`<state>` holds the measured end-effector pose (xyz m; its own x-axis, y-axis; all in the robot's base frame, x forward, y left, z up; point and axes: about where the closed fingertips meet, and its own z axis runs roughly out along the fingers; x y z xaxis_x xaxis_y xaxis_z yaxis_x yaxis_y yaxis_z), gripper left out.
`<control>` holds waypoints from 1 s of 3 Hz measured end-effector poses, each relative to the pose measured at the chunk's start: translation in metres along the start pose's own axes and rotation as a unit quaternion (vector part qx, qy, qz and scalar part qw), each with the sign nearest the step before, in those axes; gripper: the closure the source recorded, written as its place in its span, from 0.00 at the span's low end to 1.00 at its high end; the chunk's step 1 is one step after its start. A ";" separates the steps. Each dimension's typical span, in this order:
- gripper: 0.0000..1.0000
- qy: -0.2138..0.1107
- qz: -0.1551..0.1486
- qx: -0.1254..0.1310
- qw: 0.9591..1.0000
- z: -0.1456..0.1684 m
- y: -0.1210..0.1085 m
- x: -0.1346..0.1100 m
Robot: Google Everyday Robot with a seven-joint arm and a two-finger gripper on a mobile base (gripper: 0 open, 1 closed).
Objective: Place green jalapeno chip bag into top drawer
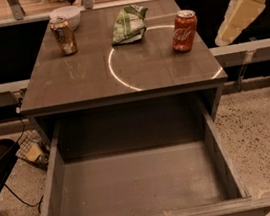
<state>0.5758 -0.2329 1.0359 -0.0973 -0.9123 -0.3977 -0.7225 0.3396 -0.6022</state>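
Observation:
The green jalapeno chip bag (129,24) lies crumpled on the far middle of the dark cabinet top (95,80). The top drawer (136,183) is pulled out wide below the front edge, and its grey bottom holds nothing. My gripper (239,17) hangs in the air at the upper right, beyond the cabinet's right edge. It is well right of the bag and holds nothing that I can see.
A red soda can (184,31) stands on the right of the top, between the bag and my gripper. A brown can (64,35) and a white bowl (65,15) sit at the far left. A counter runs behind. Cables and a dark object lie on the floor at left.

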 end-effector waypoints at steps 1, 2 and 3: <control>0.00 -0.011 -0.001 0.015 1.000 -0.001 -0.013 -0.005; 0.00 -0.010 0.000 0.020 1.000 -0.001 -0.013 -0.009; 0.00 -0.020 -0.010 0.051 0.998 0.050 -0.041 -0.029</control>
<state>0.6425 -0.2093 1.0375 -0.0551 -0.9097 -0.4116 -0.6503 0.3455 -0.6766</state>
